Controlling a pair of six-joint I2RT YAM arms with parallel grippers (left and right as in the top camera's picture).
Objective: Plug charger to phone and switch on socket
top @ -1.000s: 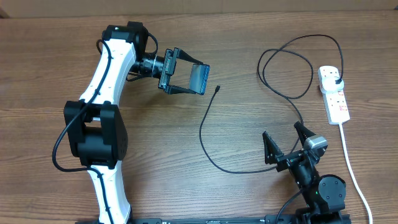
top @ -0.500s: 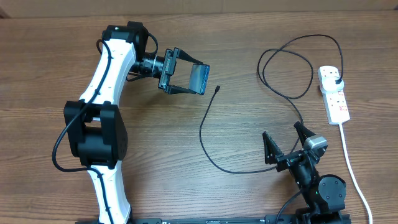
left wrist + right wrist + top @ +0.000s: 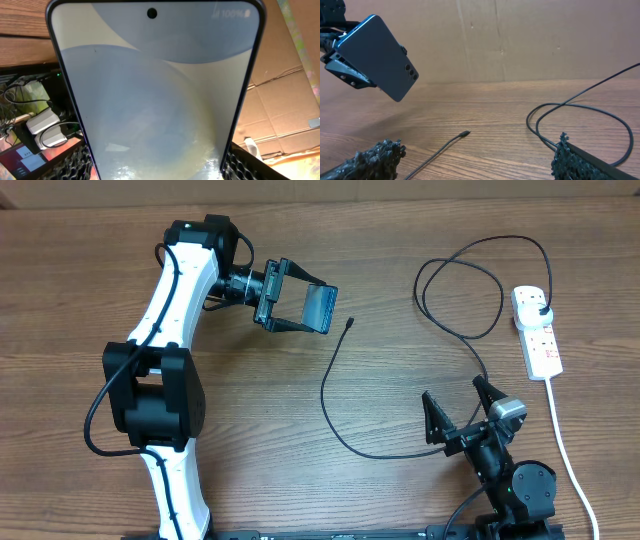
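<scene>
The phone is held in the air over the table's back middle, my left gripper shut on its long edges. In the left wrist view its lit pale-blue screen fills the frame, with the fingers at its bottom corners. The charger cable lies looped on the wood, its connector tip just right of the phone and its plug in the white socket. My right gripper stands open near the front edge, the cable running under it. The right wrist view shows the tip ahead, between the fingers.
The socket's thick white cord runs down the right side to the front edge. A cardboard wall closes off the back of the table. The cable's large loops lie at the back right beside the socket.
</scene>
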